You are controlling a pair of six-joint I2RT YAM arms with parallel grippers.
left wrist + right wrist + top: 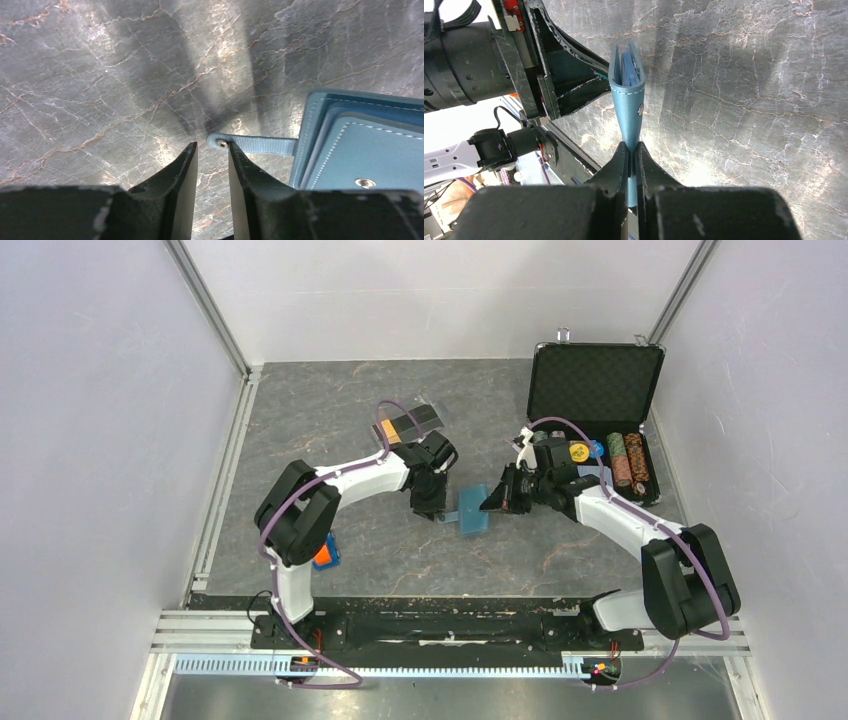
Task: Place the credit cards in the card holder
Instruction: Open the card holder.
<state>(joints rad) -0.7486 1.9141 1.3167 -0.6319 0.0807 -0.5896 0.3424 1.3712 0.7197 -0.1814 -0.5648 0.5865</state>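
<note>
Teal-blue folding card holder is seen from above at mid-worktop, held above the grey marbled worktop between both arms; orange and black credit cards lie farther back. In the left wrist view, the left jaws are slightly apart and empty, just beside the holder's snap tab. In the right wrist view, the right jaws are clamped on the holder's edge.

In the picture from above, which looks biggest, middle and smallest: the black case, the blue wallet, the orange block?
Biggest: black case.
Middle: blue wallet.
Smallest: orange block, though the left arm hides part of it, so not sure.
</note>
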